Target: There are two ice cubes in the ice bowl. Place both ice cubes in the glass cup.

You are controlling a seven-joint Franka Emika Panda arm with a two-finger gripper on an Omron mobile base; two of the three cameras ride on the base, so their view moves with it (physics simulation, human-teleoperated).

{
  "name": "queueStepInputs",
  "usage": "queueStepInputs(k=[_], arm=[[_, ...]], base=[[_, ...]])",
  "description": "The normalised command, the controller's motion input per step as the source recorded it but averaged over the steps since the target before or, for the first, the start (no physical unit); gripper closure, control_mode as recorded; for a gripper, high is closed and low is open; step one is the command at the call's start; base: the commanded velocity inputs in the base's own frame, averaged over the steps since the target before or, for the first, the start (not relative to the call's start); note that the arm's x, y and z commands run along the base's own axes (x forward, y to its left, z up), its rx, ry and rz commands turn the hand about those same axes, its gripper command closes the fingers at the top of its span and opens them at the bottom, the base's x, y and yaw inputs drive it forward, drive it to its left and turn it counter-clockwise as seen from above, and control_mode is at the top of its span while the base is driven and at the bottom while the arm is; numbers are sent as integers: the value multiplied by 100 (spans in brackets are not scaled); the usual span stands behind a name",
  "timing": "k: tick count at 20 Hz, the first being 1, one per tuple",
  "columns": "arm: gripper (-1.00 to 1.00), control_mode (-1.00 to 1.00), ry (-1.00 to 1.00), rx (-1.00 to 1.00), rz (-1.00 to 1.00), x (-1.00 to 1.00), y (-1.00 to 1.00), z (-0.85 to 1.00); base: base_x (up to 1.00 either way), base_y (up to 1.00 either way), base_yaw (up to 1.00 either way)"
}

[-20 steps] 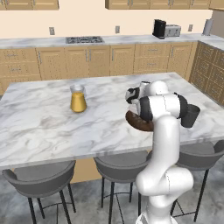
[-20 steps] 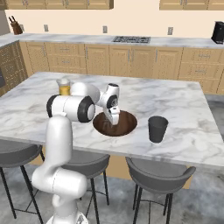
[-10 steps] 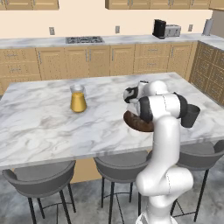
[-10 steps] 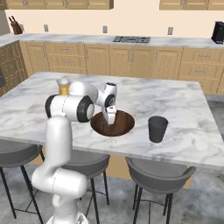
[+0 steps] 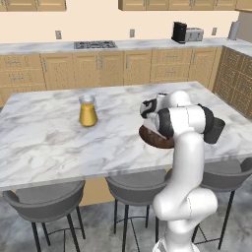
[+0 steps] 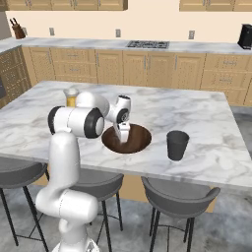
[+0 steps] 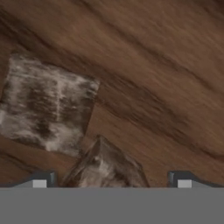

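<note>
The dark brown wooden ice bowl [image 6: 141, 141] sits on the marble island, and its rim [image 5: 148, 138] shows beside my arm. My gripper [image 6: 122, 140] reaches straight down into it. In the hand view, wood grain [image 7: 166, 78] lies behind two cloudy ice cubes. One ice cube [image 7: 48, 105] lies at the left; the other ice cube [image 7: 105, 164] sits between my spread fingertips [image 7: 41, 181], with gaps on both sides. The gripper [image 7: 111, 183] is open. The dark grey glass cup [image 6: 177, 144] stands upright to the bowl's right, and in the left base view the cup [image 5: 216, 131] shows behind my elbow.
A clear glass of orange liquid [image 5: 88, 111] stands on the island to the left, partly behind my arm in the right base view [image 6: 71, 96]. Grey stools [image 6: 179, 194] line the island's near edge. Open marble [image 5: 44, 142] surrounds the bowl.
The hand has sunk slightly lower into the bowl. The cup and the orange glass have not moved.
</note>
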Motion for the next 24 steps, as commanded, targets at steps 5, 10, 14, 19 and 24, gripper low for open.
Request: queueStepInputs(k=[5,10,14,19,24], arm=[[-100,-100,-2,0,0,2,13,-21],[-100,-100,-10,0,0,18,2,-22],[100,-100,0,0,0,-2,0,-2],[100,-100,-20,0,0,-59,0,48],[100,-100,-22,-4,0,-94,-6,100]], base=[[0,0,0],[0,0,0],[0,0,0],[0,0,0],[0,0,0]])
